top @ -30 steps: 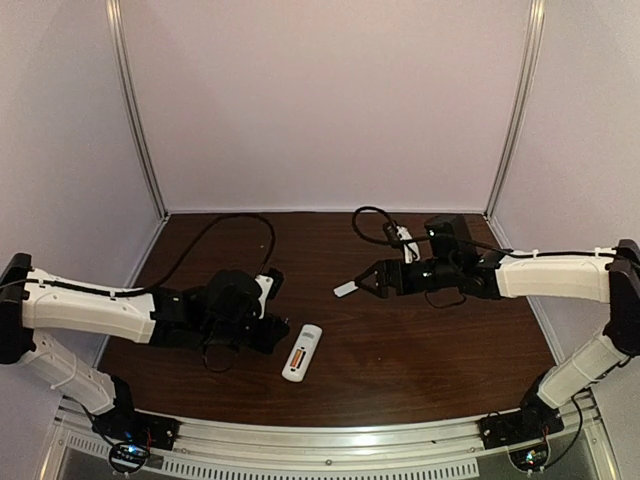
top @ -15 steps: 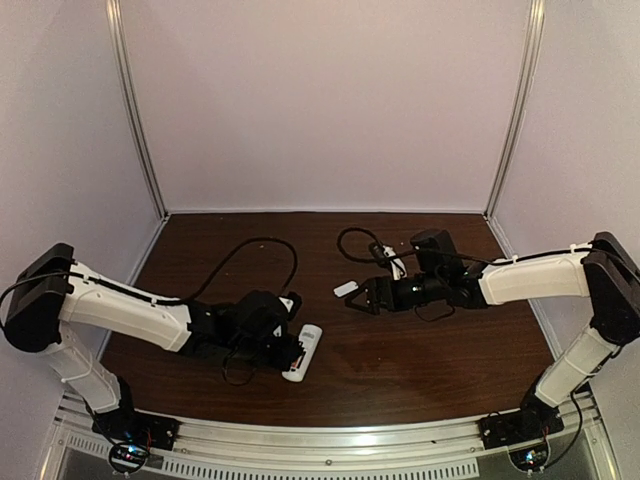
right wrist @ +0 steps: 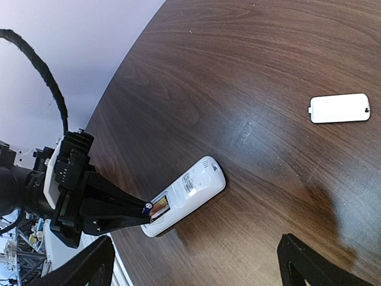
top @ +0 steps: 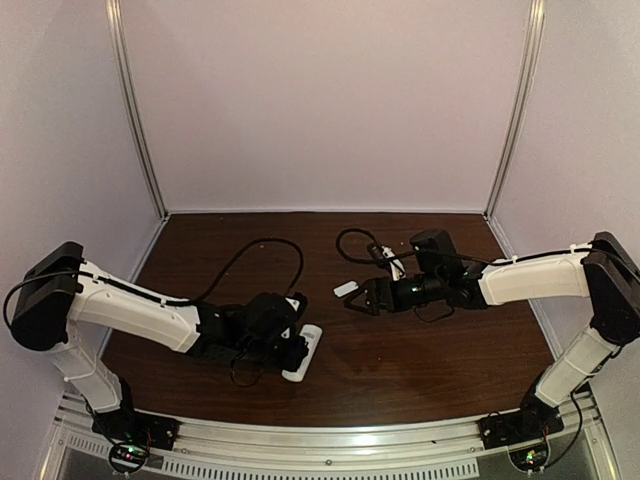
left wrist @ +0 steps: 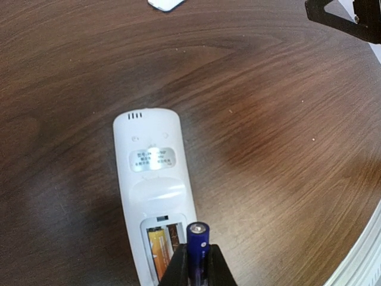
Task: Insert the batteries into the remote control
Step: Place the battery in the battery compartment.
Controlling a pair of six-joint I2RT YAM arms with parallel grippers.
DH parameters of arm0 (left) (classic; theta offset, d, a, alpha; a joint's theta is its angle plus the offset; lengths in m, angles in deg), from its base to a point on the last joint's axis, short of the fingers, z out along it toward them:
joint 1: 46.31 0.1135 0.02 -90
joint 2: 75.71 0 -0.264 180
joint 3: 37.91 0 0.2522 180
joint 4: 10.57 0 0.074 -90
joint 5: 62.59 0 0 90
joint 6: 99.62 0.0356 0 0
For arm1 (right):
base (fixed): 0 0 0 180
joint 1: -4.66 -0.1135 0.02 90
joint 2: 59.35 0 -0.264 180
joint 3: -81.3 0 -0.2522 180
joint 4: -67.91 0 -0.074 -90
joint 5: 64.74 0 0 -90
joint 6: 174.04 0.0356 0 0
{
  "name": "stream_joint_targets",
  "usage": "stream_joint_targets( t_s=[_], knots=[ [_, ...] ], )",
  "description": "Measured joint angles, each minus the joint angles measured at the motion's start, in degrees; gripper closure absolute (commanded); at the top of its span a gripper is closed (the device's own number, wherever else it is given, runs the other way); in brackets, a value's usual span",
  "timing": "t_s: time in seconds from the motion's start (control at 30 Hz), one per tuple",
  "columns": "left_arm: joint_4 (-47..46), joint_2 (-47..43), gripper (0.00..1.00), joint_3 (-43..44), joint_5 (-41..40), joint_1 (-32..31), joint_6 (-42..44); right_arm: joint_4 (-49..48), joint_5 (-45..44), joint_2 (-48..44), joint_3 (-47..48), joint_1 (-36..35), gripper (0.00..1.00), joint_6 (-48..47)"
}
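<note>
The dark brown wooden table (left wrist: pixel 286 119) has a smooth, half-glossy finish with clear grain and soft patches of reflected light. The small white oblong plastic remote control (left wrist: pixel 152 179) looks smooth and slightly shiny, with a bright silver foil label (left wrist: pixel 153 159) on its back, and the small flat white plastic cover piece (right wrist: pixel 339 108) has the same smooth look. The orange cylindrical battery (left wrist: pixel 157 253) has a glossy wrap, the dark blue cylindrical battery (left wrist: pixel 197 250) has a shiny metal end cap, and the left gripper (left wrist: pixel 198 271) is matt black plastic.
</note>
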Motion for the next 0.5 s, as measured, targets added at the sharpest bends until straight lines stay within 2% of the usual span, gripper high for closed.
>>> stream_joint_targets(
  t_s=[0.5],
  knots=[
    [0.3, 1.8, 1.0, 1.2, -1.6, 0.0, 0.0, 0.0, 0.1, 0.0, 0.0, 0.0, 0.04, -0.1]
  ],
)
